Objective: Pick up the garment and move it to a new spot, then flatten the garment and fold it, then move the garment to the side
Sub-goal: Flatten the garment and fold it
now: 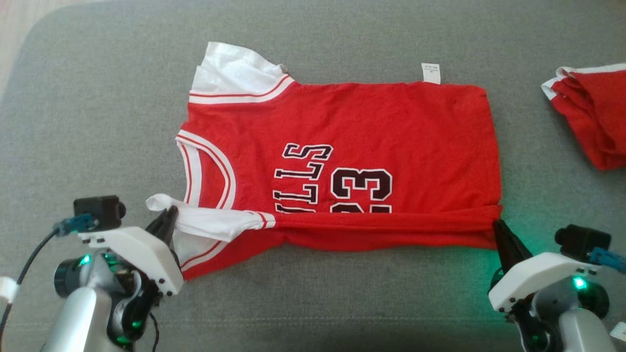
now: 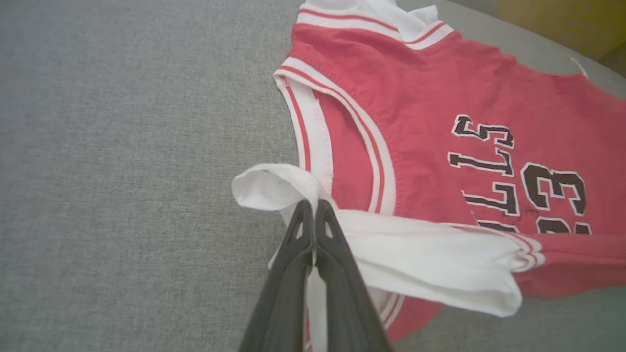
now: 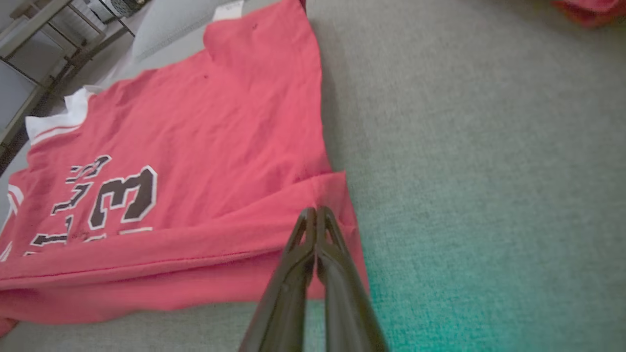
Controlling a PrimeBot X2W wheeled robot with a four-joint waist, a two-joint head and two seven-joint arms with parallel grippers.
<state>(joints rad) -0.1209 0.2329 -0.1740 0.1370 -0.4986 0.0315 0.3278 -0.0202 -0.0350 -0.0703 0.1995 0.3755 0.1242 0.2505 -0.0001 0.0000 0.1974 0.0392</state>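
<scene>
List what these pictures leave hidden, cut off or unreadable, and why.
Head view: lettering on the jersey is partly covered by its folded-over near edge.
Head view: print on the label is too small to read.
Head view: the second red garment is cut by the right edge.
Wrist views: how many cloth layers the left gripper and right gripper pinch, hidden by their fingers.

1. Left gripper (image 1: 170,212) and right gripper (image 1: 497,225): long, dark, tapered fingers (image 2: 337,274).
2. Housings (image 1: 137,252): white, angular, with small dark screws.
3. Wrist cameras (image 1: 100,209): black, blue connectors (image 1: 73,226), dark cable (image 1: 29,264).
4. Forearms (image 1: 80,318): silver; green indicator lights (image 1: 579,282).
</scene>
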